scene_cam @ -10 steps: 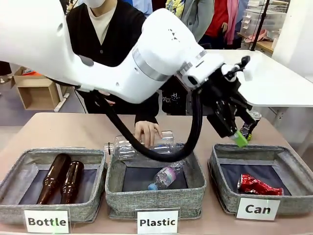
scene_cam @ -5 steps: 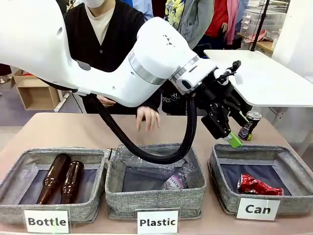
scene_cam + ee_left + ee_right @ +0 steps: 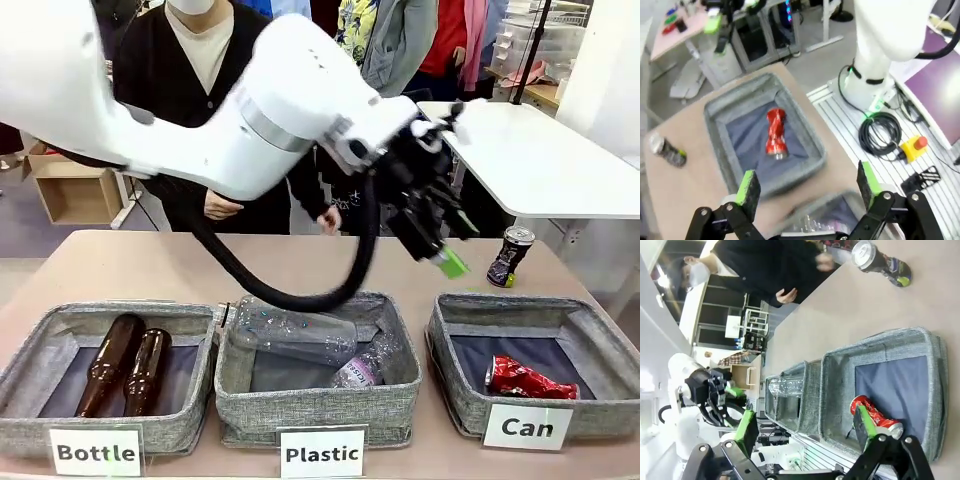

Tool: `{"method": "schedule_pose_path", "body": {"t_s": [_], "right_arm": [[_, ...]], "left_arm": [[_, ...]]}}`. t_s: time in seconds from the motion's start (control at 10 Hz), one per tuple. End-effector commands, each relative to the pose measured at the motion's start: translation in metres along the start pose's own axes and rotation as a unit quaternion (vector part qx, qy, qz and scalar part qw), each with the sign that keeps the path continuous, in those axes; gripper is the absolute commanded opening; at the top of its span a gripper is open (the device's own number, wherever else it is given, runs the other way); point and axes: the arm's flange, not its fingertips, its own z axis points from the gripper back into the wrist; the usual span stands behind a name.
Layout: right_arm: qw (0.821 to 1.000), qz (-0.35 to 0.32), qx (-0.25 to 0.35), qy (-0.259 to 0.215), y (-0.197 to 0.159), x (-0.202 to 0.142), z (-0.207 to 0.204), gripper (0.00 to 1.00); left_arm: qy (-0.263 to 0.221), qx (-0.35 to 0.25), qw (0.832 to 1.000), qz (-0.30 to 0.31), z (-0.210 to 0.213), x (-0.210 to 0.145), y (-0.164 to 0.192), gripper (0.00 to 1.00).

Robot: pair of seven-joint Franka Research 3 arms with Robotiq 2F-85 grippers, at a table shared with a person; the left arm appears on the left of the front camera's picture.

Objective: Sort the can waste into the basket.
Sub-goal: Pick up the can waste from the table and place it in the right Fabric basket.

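A tall black can [image 3: 510,256] with a silver top stands upright on the table behind the grey "Can" basket [image 3: 455,345]. A crushed red can [image 3: 530,380] lies inside that basket. My left gripper [image 3: 455,248] hangs open and empty above the table, left of the black can and behind the gap between the baskets. In the left wrist view, the left gripper [image 3: 807,185] looks down on the red can [image 3: 776,132], the basket [image 3: 715,107] and the black can [image 3: 667,151]. My right gripper [image 3: 805,427] is open and empty, with the red can [image 3: 875,415] and the black can [image 3: 880,260] ahead of it.
The "Plastic" basket [image 3: 315,400] holds clear plastic bottles [image 3: 295,335]. The "Bottle" basket [image 3: 25,360] holds two brown glass bottles [image 3: 128,365]. A person stands at the far side with a hand [image 3: 328,220] near the table edge. My left arm [image 3: 250,120] spans the middle.
My left gripper moved to the left, away from the black can. The person dropped a clear bottle into the Plastic basket and pulled the hand back.
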Motion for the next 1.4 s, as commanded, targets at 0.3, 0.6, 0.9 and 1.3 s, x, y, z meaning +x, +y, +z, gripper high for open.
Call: {"method": "schedule_pose_path", "body": {"t_s": [0.3, 0.6, 0.9, 1.3], "right_arm": [[0.997, 0.012, 0.053, 0.062, 0.081, -0.024, -0.149, 1.00], [0.990, -0.030, 0.074, 0.116, 0.102, -0.045, -0.231, 1.00], [0.983, -0.054, 0.084, 0.157, 0.084, -0.044, -0.249, 1.00], [0.983, -0.059, 0.077, 0.158, 0.083, -0.040, -0.258, 1.00]], "left_arm": [[-0.085, 0.161, 0.959, 0.216, 0.202, -0.153, -0.116, 1.00], [-0.264, 0.182, 0.860, 0.398, 0.270, -0.275, -0.226, 1.00], [-0.427, 0.151, 0.695, 0.559, 0.303, -0.385, -0.298, 1.00], [-0.395, 0.138, 0.723, 0.549, 0.294, -0.399, -0.322, 1.00]]}}
